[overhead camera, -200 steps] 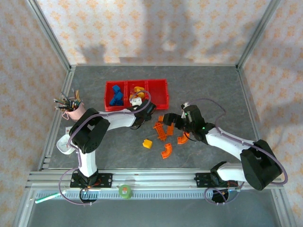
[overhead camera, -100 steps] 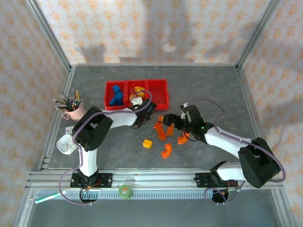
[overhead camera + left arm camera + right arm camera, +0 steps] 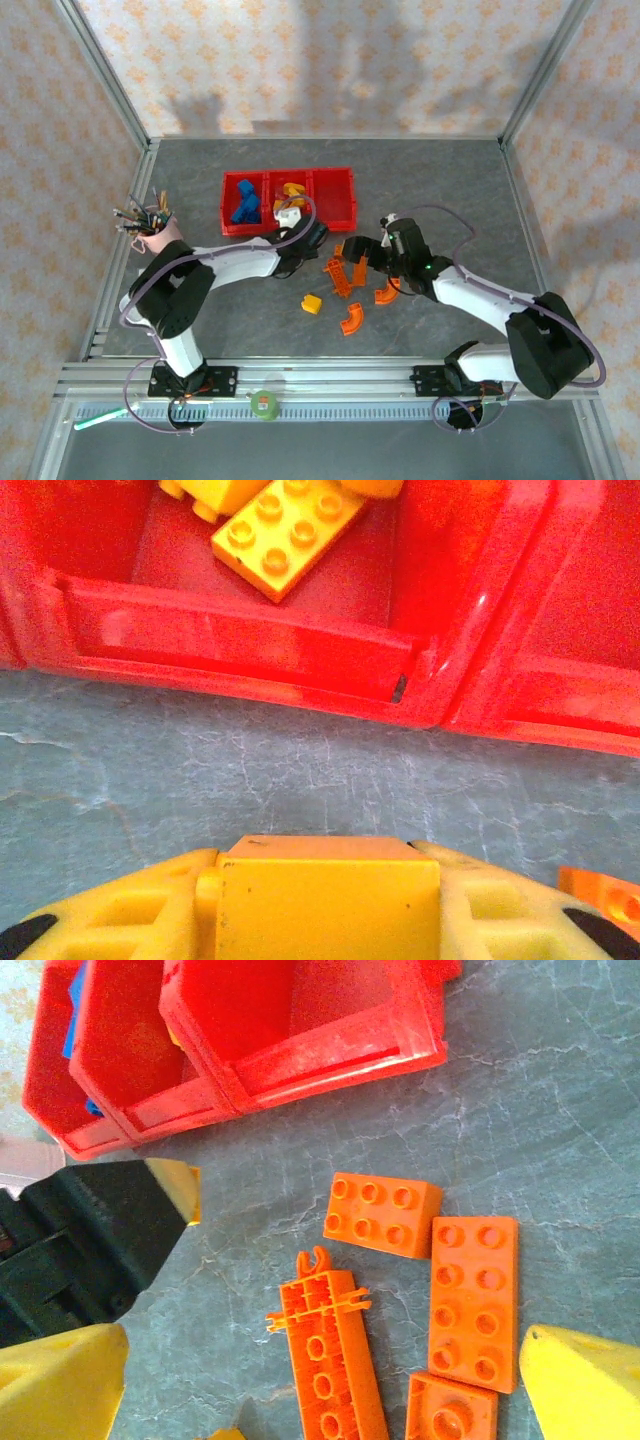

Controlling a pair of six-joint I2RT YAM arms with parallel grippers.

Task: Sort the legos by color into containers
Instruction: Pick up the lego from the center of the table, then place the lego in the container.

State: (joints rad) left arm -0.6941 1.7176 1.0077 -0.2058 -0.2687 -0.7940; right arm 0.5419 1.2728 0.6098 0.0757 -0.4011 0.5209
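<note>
While left tool (image 3: pixel 328 912) is pinching a yellow brick (image 3: pixel 330 875), we're facing the middle bin (image 3: pixel 230 630) dead ahead, close; right tool (image 3: pixel 320 1380) is gaping, empty.

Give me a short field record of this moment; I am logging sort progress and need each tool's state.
left tool: shut on the held yellow brick, just in front of the red tray
right tool: open, above the orange pieces
tray left bin: blue bricks
tray middle bin: yellow bricks
loose on the table: loose yellow brick, orange arch, plus the orange pieces
next, likely: left tool drops its brick into the middle bin
</note>
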